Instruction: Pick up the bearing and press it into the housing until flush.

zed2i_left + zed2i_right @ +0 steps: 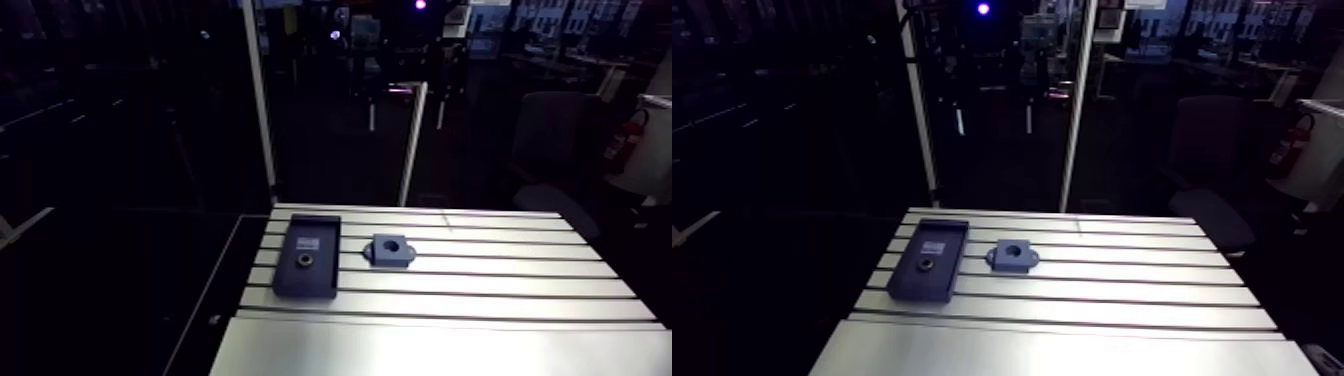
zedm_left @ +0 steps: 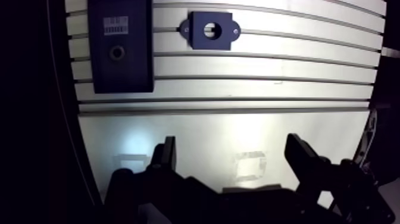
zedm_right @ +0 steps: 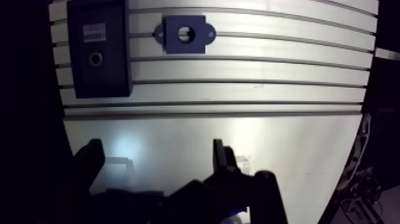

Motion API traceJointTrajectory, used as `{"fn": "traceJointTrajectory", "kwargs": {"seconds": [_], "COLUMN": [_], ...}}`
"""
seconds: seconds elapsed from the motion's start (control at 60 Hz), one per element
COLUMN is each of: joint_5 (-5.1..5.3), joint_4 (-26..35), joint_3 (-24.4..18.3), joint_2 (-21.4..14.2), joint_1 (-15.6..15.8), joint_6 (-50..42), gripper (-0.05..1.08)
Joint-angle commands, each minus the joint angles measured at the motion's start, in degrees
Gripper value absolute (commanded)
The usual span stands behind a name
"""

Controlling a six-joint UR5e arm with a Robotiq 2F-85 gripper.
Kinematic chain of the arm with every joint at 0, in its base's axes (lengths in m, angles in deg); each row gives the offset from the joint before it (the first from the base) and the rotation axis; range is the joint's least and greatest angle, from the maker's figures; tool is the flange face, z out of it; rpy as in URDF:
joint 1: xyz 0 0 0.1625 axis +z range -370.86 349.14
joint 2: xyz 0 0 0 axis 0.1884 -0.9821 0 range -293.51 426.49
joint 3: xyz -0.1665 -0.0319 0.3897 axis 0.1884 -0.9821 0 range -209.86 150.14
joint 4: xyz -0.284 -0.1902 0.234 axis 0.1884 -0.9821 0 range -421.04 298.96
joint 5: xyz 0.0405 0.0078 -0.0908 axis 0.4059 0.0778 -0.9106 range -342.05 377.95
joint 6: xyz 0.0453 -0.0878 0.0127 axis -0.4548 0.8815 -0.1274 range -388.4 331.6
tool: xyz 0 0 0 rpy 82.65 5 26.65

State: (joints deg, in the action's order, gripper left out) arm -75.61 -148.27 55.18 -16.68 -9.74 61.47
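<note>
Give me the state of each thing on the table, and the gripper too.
Bearing: lying in the tray, not gripped.
Tray: flat on the table, holding the bearing.
Housing: bore empty, beside the tray.
Gripper: open, holding nothing, short of both.

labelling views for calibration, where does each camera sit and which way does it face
Arm view: on the arm's upper link, looking down across the table at the tray, bearing and housing; the robot's gripper shows at the top.
Wrist view: on the wrist, looking down at the table past the robot's own open gripper.
Shared: the bearing in the tray, the housing beside it, the gripper.
</note>
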Motion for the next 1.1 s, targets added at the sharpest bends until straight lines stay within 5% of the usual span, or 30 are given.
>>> {"fn": "traceJointTrajectory", "kwargs": {"seconds": [0.017,0.3,0.633,0.95,1.1], "joint_5": [0.16,0.42,0.09,2.16,2.37], "joint_4": [0.0,0.0,-5.1,-10.7,-13.1], "joint_3": [0.0,-0.1,-0.4,-0.1,0.2], "joint_2": [-0.1,0.1,3.9,7.9,10.4], "joint_1": [0.0,0.3,5.2,7.3,8.8], "joint_6": [0.0,0.0,-0.2,-2.7,-6.7], "gripper": [0.00,0.00,0.00,0.00,0.00]}}
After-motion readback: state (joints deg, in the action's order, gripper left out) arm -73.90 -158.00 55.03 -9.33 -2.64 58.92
